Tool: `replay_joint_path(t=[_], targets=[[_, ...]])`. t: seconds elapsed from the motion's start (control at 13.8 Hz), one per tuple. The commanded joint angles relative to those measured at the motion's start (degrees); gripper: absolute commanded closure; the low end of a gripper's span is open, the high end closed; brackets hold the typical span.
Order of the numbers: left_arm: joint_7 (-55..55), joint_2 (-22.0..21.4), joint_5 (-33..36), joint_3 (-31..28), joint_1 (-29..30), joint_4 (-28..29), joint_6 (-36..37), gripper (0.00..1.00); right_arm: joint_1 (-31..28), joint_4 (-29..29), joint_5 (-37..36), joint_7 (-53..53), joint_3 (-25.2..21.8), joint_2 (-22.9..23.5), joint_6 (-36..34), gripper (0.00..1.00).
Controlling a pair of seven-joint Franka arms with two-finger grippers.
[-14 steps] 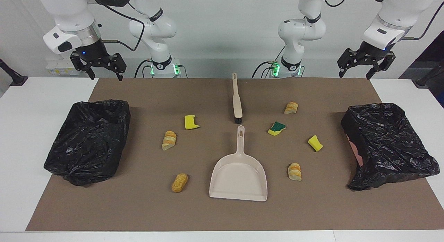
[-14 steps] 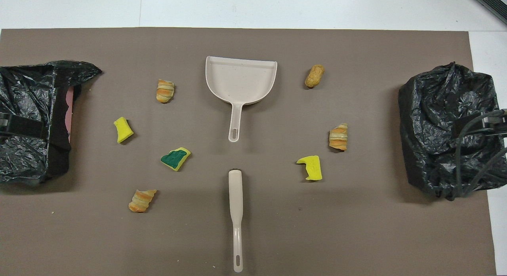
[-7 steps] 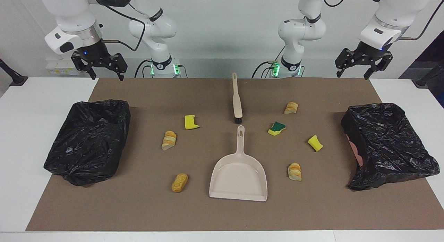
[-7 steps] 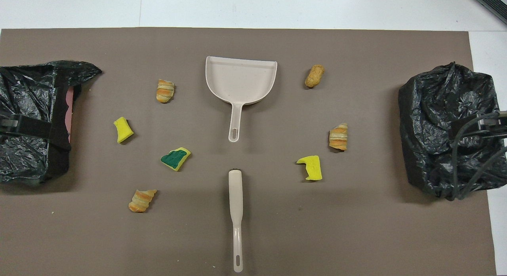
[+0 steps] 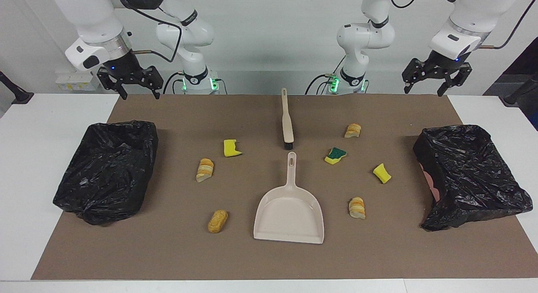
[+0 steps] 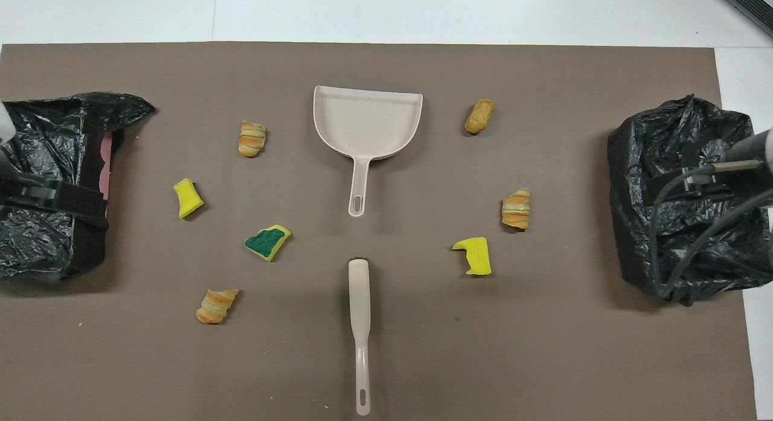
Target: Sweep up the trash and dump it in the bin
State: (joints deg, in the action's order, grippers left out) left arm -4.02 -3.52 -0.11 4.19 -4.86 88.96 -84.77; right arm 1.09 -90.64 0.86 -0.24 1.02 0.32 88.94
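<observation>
Several trash scraps lie on the brown mat around the beige dustpan [image 5: 289, 213] [image 6: 366, 122]. Toward the right arm's end are a yellow sponge chunk [image 5: 231, 148] and two bread lumps [image 5: 204, 170] [image 5: 217, 220]. Toward the left arm's end are a bread lump [image 5: 353, 130], a green-yellow sponge [image 5: 335, 155], a yellow sponge [image 5: 381, 173] and another bread lump [image 5: 357, 207]. The beige brush [image 5: 287, 120] [image 6: 359, 312] lies nearer to the robots than the dustpan, bristles toward its handle. My right gripper [image 5: 141, 93] and left gripper [image 5: 425, 85] hang open and empty, high over the mat's two ends, by the bins.
Two bins lined with black bags [image 6: 664, 137] stand on the mat, one at the right arm's end [image 5: 107, 171] and one at the left arm's end [image 5: 468, 175] [image 6: 42, 137]. White table [image 5: 42, 129] surrounds the mat.
Both grippers have drifted a little toward the middle of the table, still raised. Nothing on the mat has moved.
</observation>
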Motion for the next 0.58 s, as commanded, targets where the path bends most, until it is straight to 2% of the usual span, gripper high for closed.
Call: replay_joint_path(t=[0.0,0.22,0.36,0.51], targets=[[4.1,-5.34,0.2,4.15,-0.76,8.48,-3.81,0.0,1.36,-0.59,0.72,1.73,0.3,1.87,3.25,0.0],[10.94,-9.92,-0.07,10.64,-0.76,19.02,-8.12,0.0,4.44,-0.15,0.81,4.36,0.3,4.42,5.89,0.0],[14.91,-12.9,-4.08,14.08,-0.76,25.53,-12.33,0.0,7.42,-0.06,0.89,7.52,0.3,6.43,7.73,0.0],[15.36,-14.93,-7.61,16.8,-1.03,30.11,-13.57,0.0,11.63,-0.06,0.81,13.92,0.3,9.42,11.06,0.0]])
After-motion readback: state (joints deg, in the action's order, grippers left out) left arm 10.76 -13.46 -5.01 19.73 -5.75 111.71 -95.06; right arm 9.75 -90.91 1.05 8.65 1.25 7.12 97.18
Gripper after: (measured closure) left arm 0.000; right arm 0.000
